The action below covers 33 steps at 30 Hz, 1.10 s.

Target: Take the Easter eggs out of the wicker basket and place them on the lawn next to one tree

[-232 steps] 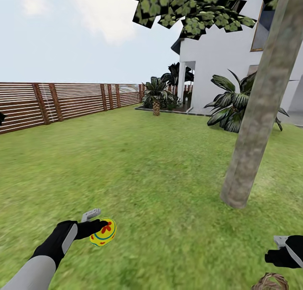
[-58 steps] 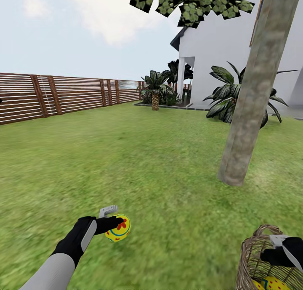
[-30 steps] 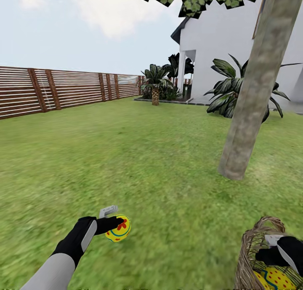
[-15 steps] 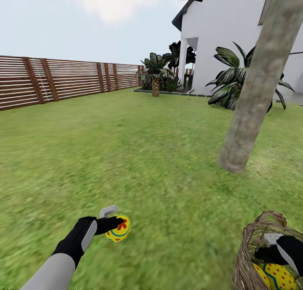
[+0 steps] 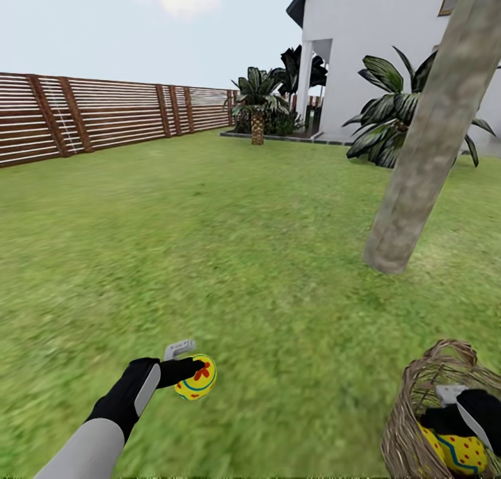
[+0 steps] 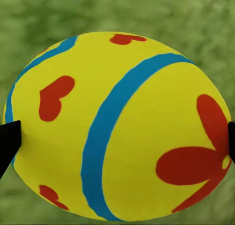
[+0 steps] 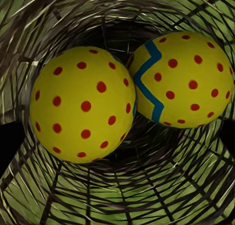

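My left gripper (image 5: 193, 365) is shut on a yellow Easter egg (image 5: 197, 379) with a blue band and red marks, held just above the lawn (image 5: 229, 242). In the left wrist view that egg (image 6: 117, 122) sits between the two dark fingertips (image 6: 8, 142). At the lower right, my right gripper (image 5: 460, 408) hangs open over the mouth of the brown wicker basket (image 5: 412, 423). Two eggs lie inside: a red-dotted one (image 7: 82, 105) and one with a blue zigzag (image 7: 182, 79). The tree (image 5: 419, 166), with its grey-brown trunk, rises just beyond the basket.
A brown slatted fence (image 5: 104, 113) bounds the lawn at the left. A white house (image 5: 362, 47), a short palm (image 5: 257, 110) and a leafy shrub (image 5: 390, 110) stand at the back right. Open grass stretches between my arms and the trunk.
The whole head view has shifted, so the basket and its eggs show more fully at the lower right. The left gripper still holds its egg; the right stays over the basket.
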Available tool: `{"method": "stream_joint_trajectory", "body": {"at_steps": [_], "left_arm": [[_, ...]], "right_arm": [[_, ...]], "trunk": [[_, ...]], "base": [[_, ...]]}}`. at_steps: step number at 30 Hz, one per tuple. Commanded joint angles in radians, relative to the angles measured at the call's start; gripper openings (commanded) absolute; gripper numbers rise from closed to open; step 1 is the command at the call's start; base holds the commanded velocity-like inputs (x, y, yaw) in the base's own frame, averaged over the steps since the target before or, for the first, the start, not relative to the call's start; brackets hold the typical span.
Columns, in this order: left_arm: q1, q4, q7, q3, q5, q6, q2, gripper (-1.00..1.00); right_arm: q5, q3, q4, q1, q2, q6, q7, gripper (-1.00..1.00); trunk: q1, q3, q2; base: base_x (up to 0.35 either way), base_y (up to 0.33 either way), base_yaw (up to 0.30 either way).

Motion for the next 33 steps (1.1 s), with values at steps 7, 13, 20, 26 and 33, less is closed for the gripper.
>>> {"method": "stream_joint_trajectory", "body": {"at_steps": [7, 13, 20, 26, 33], "left_arm": [[0.0, -0.001, -0.004, 0.007, 0.002, 0.007, -0.001, -1.0], [0.0, 0.0, -0.004, 0.007, 0.001, 0.007, -0.001, -1.0], [0.0, 0.0, -0.005, 0.007, 0.003, 0.007, -0.001, -1.0], [0.0, 0.0, -0.005, 0.007, 0.003, 0.007, -0.001, -1.0], [0.0, 0.0, -0.005, 0.007, 0.004, 0.007, -0.002, -1.0]], "right_arm": [[-0.01, 0.008, -0.002, 0.0, 0.002, 0.004, 0.001, 1.0], [-0.01, 0.006, -0.024, 0.0, 0.002, 0.003, 0.001, 1.0], [-0.01, 0.008, -0.052, 0.0, 0.011, 0.006, -0.001, 1.0], [-0.007, 0.009, -0.052, 0.0, 0.015, 0.006, -0.001, 1.0], [-0.007, 0.006, -0.052, 0.0, 0.013, 0.006, -0.001, 1.0]], "trunk": [[0.003, -0.028, -0.002], [0.006, -0.051, -0.004], [0.009, -0.078, -0.005], [0.011, -0.102, -0.007], [0.015, -0.129, -0.008]], "base": [[0.0, 0.0, 0.0], [0.0, 0.0, 0.0], [0.0, 0.0, 0.0], [0.097, 0.0, 0.0], [0.032, 0.0, 0.0]]}}
